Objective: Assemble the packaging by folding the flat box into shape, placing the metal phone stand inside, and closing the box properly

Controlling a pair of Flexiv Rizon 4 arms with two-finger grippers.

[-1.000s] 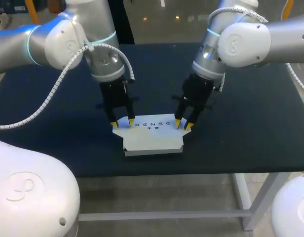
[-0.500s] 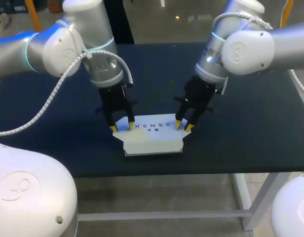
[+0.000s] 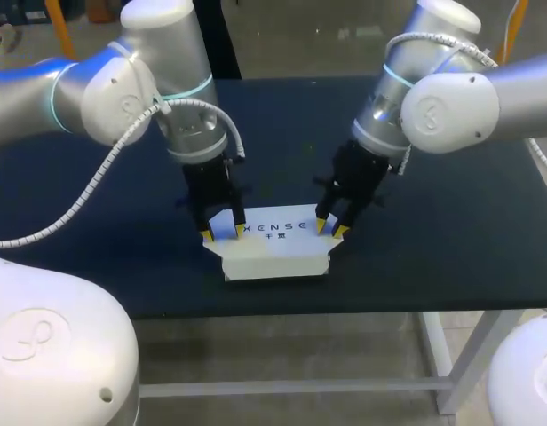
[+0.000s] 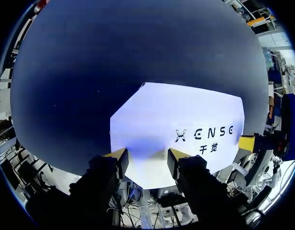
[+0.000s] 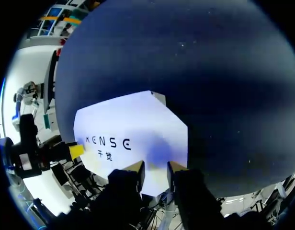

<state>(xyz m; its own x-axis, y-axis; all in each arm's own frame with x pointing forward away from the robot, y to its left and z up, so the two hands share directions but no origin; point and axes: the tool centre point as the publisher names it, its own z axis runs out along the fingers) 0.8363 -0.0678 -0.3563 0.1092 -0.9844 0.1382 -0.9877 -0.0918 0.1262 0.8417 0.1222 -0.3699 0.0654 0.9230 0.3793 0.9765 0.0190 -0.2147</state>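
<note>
A white folded box with dark lettering lies near the table's front edge, its lid face up. My left gripper stands at the box's left end and is open, fingertips down on the edge. In the left wrist view the left gripper straddles a corner of the box. My right gripper is at the box's right end, fingers a narrower gap apart. In the right wrist view the right gripper has the edge of the box showing in that gap. No metal phone stand is visible.
The dark table carries nothing else. Its front edge runs just below the box. Bare surface lies to both sides and behind the box.
Both grippers have come down a little toward the front, onto the box's ends. The left fingers stand slightly wider. The box has stayed in place.
</note>
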